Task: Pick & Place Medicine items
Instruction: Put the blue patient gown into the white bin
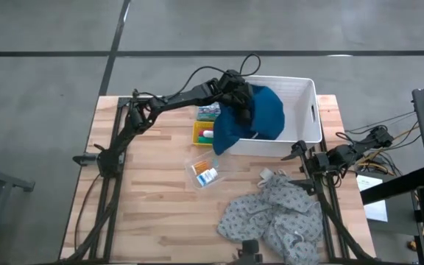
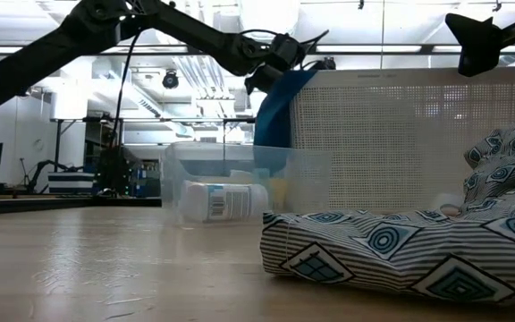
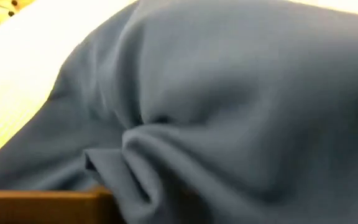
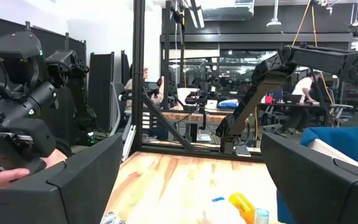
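The left arm reaches from the tabletop's [image 1: 153, 191] left edge across to the white basket [image 1: 308, 110], its left tool [image 1: 240, 99] over the dark blue cloth [image 1: 260, 114] draped on the basket's rim; whether its fingers are apart or gripping the cloth cannot be told. Beside the basket, a green-and-white pack [image 1: 207, 112] lies behind one yellow tray [image 1: 199, 136] holding a white tube [image 1: 207, 134]. Nearer the middle, one clear tub [image 1: 203, 171] holds a small orange pack [image 1: 204, 165] and one white-and-blue bottle [image 1: 208, 177], lying on its side, long axis roughly crosswise in the low view. One grey patterned cloth [image 1: 274, 217] sits crumpled towards the right. The right arm waits folded at the right edge, right tool [image 4: 185, 186] spread wide, holding nothing.
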`<action>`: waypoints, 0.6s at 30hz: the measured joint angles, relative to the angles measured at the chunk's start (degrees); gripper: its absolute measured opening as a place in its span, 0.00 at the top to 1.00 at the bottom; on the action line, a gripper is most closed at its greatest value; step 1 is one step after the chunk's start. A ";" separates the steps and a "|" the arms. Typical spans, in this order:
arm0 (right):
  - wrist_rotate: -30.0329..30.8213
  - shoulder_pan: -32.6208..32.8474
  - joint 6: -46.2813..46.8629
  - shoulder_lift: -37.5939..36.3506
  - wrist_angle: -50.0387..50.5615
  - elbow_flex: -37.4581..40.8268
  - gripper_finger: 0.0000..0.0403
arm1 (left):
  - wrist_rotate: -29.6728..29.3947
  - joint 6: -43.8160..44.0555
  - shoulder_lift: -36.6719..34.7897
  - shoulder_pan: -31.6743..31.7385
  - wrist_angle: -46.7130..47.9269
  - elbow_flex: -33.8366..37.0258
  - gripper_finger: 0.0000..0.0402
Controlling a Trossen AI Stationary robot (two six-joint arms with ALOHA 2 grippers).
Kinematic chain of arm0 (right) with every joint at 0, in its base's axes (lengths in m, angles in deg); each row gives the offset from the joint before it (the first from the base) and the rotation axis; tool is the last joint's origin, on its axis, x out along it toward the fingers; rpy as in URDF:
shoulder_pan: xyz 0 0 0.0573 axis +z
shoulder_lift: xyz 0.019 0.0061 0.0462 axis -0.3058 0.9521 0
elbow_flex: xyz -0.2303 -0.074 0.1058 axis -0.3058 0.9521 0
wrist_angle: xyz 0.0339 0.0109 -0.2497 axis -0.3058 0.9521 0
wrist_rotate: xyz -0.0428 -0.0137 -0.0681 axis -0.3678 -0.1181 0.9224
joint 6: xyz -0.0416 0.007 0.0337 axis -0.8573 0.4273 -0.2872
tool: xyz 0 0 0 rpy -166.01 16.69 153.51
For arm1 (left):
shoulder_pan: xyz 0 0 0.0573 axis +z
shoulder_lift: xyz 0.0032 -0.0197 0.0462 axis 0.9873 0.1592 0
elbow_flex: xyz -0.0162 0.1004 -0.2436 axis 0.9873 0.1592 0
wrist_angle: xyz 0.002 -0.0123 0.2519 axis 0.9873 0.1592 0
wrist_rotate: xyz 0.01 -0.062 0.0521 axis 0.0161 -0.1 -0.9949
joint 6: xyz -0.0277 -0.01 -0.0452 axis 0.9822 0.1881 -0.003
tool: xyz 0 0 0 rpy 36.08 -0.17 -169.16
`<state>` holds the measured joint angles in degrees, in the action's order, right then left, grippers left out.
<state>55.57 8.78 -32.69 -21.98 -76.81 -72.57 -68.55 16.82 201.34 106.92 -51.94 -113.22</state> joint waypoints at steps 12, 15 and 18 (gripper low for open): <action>0.02 0.00 0.00 0.00 0.00 0.00 0.06 | 0.65 1.31 -0.64 -0.06 -4.93 0.00 0.21; 0.02 0.02 0.00 0.00 0.00 0.01 0.06 | 1.27 1.30 -2.25 -0.10 -5.41 0.00 0.20; 0.03 0.01 0.00 -0.01 0.00 0.02 0.06 | 2.09 1.30 -4.48 -0.12 -5.56 0.00 0.21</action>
<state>55.60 8.79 -32.69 -21.99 -76.81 -72.55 -66.46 18.12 196.86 106.80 -57.49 -113.22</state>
